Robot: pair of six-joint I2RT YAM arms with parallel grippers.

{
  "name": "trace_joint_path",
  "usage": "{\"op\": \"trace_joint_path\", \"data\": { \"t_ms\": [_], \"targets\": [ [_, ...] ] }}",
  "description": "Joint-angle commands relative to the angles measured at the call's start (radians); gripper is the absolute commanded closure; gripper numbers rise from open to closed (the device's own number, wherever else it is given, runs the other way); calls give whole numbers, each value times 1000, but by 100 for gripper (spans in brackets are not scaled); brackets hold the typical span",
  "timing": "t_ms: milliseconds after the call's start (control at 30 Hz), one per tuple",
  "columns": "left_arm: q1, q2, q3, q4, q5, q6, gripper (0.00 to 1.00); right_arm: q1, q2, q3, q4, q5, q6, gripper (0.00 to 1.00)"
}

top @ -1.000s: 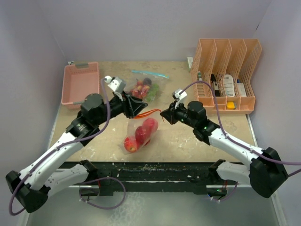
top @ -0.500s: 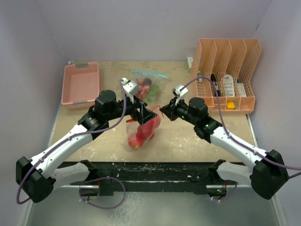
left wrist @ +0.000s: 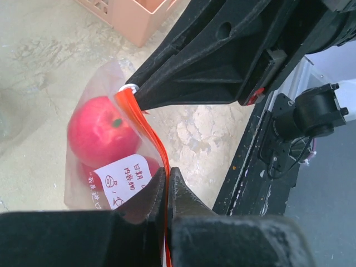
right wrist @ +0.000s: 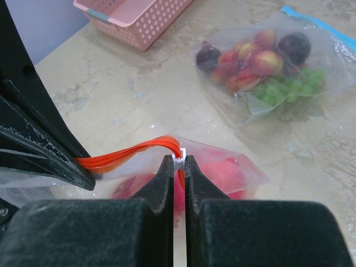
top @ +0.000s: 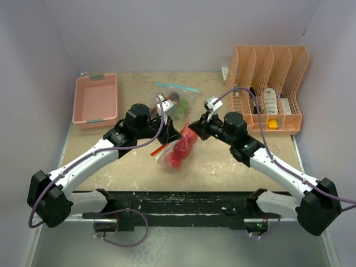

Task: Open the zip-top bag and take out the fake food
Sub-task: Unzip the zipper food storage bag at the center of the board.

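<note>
My left claw [left wrist: 167, 175] is pressed together on the orange zip strip [left wrist: 139, 125] at the top of the zip-top bag [top: 173, 156]. My right claw [right wrist: 178, 161] is pressed together too, pinching the little white slider [right wrist: 181, 152] at the end of that strip. My two claws are just beside each other over the middle of the tabletop [top: 222, 161]. The bag hangs down under them toward the near side. The fake food [left wrist: 101, 130], round red apples, is inside the bag. A white sticker [left wrist: 125, 178] is on the bag's side. A second bag of fruit [right wrist: 261, 61] lies farther back. A pink basket [top: 95, 100] sits far left, and an orange rack [top: 267, 72] far right.
</note>
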Motion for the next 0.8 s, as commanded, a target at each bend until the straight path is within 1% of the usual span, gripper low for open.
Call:
{"op": "trace_joint_path", "data": {
  "t_ms": [0,67,133,233,400,600,767],
  "targets": [
    [-9,-6,41,20,-32,3,100,-1,-31,51,35,-17,-10,100],
    [-7,-17,39,20,-41,-4,100,-2,-33,50,30,0,-19,100],
    [-8,-50,29,31,-54,-19,100,-3,-29,51,-15,-2,-32,100],
    [-6,-130,5,49,-99,-45,100,-2,-18,48,-33,60,-40,100],
    [-3,-228,23,-4,-141,-53,100,-3,-20,52,-83,147,-76,100],
    [10,-237,69,-94,-206,-48,100,-3,-59,65,-132,212,-98,100],
    [17,-228,56,-75,-203,-61,100,-5,-77,82,-182,267,-103,100]
  ]
}}
